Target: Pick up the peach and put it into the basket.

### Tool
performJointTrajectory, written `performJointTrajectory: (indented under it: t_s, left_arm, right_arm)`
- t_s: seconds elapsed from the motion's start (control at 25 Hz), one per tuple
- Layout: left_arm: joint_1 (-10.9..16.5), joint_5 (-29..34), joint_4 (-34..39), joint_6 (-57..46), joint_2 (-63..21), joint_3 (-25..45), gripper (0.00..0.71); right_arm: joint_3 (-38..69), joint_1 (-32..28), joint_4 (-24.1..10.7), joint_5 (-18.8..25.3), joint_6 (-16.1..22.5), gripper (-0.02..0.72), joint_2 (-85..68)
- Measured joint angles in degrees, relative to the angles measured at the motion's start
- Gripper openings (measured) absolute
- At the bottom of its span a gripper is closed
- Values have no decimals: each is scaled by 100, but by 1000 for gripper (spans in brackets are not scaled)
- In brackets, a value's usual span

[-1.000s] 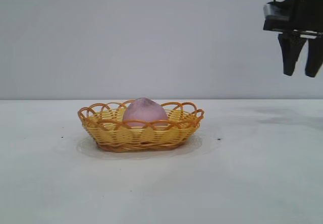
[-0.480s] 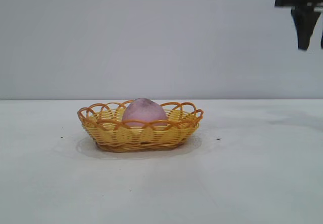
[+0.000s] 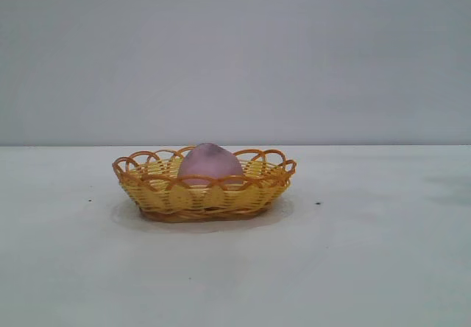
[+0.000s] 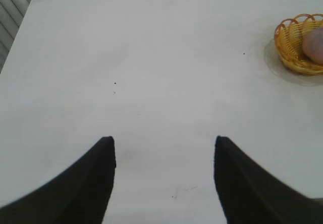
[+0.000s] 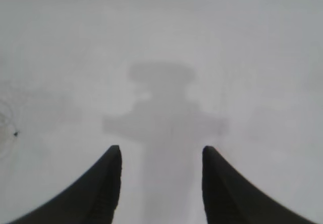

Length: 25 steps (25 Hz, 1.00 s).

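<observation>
The dull pink-mauve, matte-skinned peach (image 3: 210,163) sits inside the shallow oval basket (image 3: 165,192) of yellow weave with an orange looped rim, which rests on the white table (image 3: 368,253). No gripper touches either. The left gripper (image 4: 164,144) hovers over bare tabletop well apart from the basket, its dark fingers (image 4: 96,178) spread wide with nothing between them. The right gripper (image 5: 161,151) hangs above bare table, pointing down at its own grey shadow (image 5: 164,118), its fingers (image 5: 103,183) parted and holding nothing.
</observation>
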Motion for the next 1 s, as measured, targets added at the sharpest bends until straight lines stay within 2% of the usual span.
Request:
performJointTrajectory:
  t_s: [0.64,1.0]
  left_arm:
    - [0,0,0,0,0,0,420]
    - [0,0,0,0,0,0,420]
  right_arm:
    - [2715,0,-25,45,0,293,-2891]
    - [4093,0,-14,82,9,293,-5070]
